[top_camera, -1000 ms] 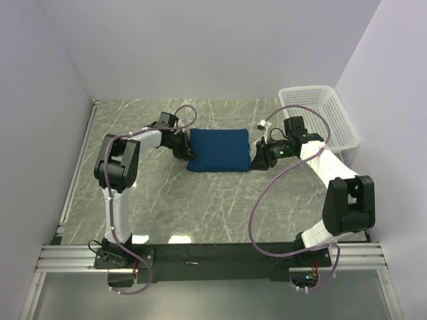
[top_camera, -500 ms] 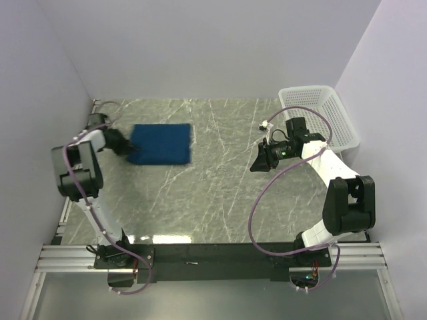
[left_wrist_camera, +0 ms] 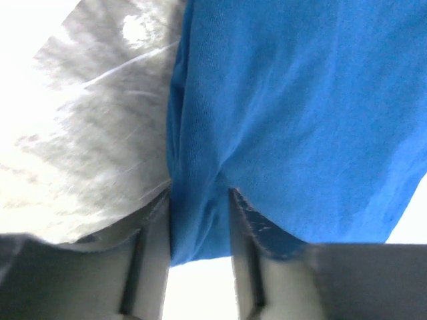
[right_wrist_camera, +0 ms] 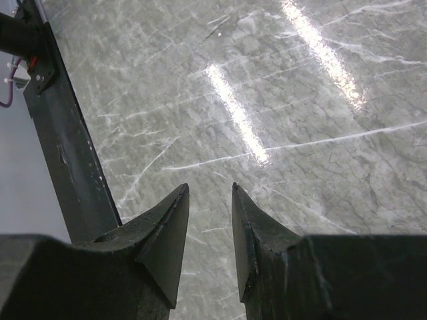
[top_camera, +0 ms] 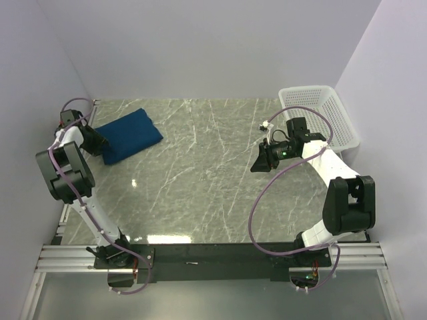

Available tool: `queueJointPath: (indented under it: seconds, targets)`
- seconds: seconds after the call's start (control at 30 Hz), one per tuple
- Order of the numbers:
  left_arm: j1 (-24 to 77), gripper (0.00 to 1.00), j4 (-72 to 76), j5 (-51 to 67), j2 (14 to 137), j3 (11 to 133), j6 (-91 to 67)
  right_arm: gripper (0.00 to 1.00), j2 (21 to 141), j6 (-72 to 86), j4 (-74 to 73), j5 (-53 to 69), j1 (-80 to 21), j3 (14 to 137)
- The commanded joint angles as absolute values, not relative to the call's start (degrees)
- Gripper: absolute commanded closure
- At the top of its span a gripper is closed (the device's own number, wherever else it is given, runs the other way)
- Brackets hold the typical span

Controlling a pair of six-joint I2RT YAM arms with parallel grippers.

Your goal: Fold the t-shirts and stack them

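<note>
1. Dark blue t-shirt (top_camera: pixel 130 133): folded to a flat oblong packet at the far-left corner of the tabletop (top_camera: pixel 213 193), lying skew to the edges. Prob. parked there as the base of the stack, off the middle work area.
2. L claw (top_camera: pixel 99 144) sits at the packet's left end, near the tabletop's left edge. In the wrist view the L claw (left_wrist_camera: pixel 200 197) has its jaws partly apart w/ a bunched edge of cloth between them. Can't tell if it's pinching or slack.
3. R claw (top_camera: pixel 259 160) is right of centre, well apart from the shirt. Wrist view: R claw (right_wrist_camera: pixel 211 190) partly open, nothing in it, only bare tabletop below. Looks idle, prob. waiting.
4. Materials: the shirt (left_wrist_camera: pixel 287 113) is soft matte knit w/ a fine weave, creased where it gathers at the claw, fold edges rounded; no print showing. Tabletop is hard, glossy grey marble pattern w/ light streaks, so cloth should slide easily.
5. Basket (top_camera: pixel 320 110): rigid white plastic mesh at the far-right corner; contents not visible.
6. No 2nd shirt in sight, so stacking not yet done.
</note>
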State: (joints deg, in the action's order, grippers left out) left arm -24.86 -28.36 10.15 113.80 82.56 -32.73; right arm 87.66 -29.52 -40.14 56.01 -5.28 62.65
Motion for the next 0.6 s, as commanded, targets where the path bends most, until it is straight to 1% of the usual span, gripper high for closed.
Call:
queueJointPath:
  seconds: [0.0,0.03,0.07,0.1,0.13,0.17,0.2,0.23,0.3,0.33,0.37,0.4,0.43,0.47,0.5,0.53,0.57]
  targets:
    - [-24.61,0.52,-29.97,3.53,106.02,81.84,-32.52,0.60,86.84,-29.80,-40.25,57.04,-4.83,64.16]
    - [-24.61,0.47,-29.80,0.38,101.12,79.22,-32.95,0.61,86.75,-29.79,-40.17,56.95,-4.83,64.16]
    - [-24.61,0.42,-28.58,0.18,98.29,77.36,-33.74,0.60,86.66,-29.62,-40.08,56.78,-4.92,64.07]
    - [-24.61,0.33,-27.61,-1.56,95.30,75.17,-34.10,0.60,86.57,-29.71,-40.08,56.60,-4.92,64.07]
    - [-24.61,0.27,-26.55,-1.67,89.10,72.97,-34.36,0.60,86.31,-29.88,-40.17,55.73,-4.83,64.07]
    - [-24.70,0.23,-25.15,-0.54,85.73,68.42,-34.45,0.60,86.13,-30.49,-40.34,54.59,-5.01,64.07]
    - [-24.52,0.19,-22.35,1.21,82.30,66.12,-34.45,0.60,85.35,-30.67,-39.99,50.84,-5.01,63.90]
    - [-24.52,0.18,-20.58,4.10,75.57,63.83,-34.45,0.60,84.47,-30.93,-39.82,47.84,-5.10,63.81]
    - [-24.61,0.17,-17.07,18.22,69.20,57.50,-33.84,0.60,80.19,-31.73,-38.68,42.22,-5.53,62.85]
    - [-24.52,0.18,-11.74,24.72,64.47,55.57,-33.75,0.59,77.98,-31.73,-36.67,38.79,-5.80,60.84]
    - [-24.35,0.19,-8.99,31.48,62.60,52.07,-34.01,0.57,75.35,-31.47,-35.26,33.63,-5.80,59.52]
    - [-21.91,0.22,-0.44,48.00,60.84,50.03,-34.45,0.48,69.58,-30.16,-31.07,30.09,-5.80,56.72]
    - [-19.45,0.23,-0.44,51.56,58.47,48.53,-34.98,0.43,66.48,-26.32,-28.50,26.40,-5.80,55.21]
    - [-16.20,0.23,-2.18,51.77,57.14,48.86,-31.76,0.38,63.40,-24.80,-26.30,18.54,-5.80,53.72]
    - [-8.25,0.22,-5.24,45.76,55.91,49.65,-28.77,0.23,57.02,-23.31,-22.10,14.63,-5.71,51.00]
    - [-4.61,0.21,-10.93,40.83,53.29,50.70,-26.13,0.15,53.47,-21.55,-19.89,10.85,-5.54,49.41]
    - [-1.53,0.21,-12.03,37.21,51.87,50.28,-23.75,0.14,50.04,-17.97,-17.78,3.33,-5.28,47.83]
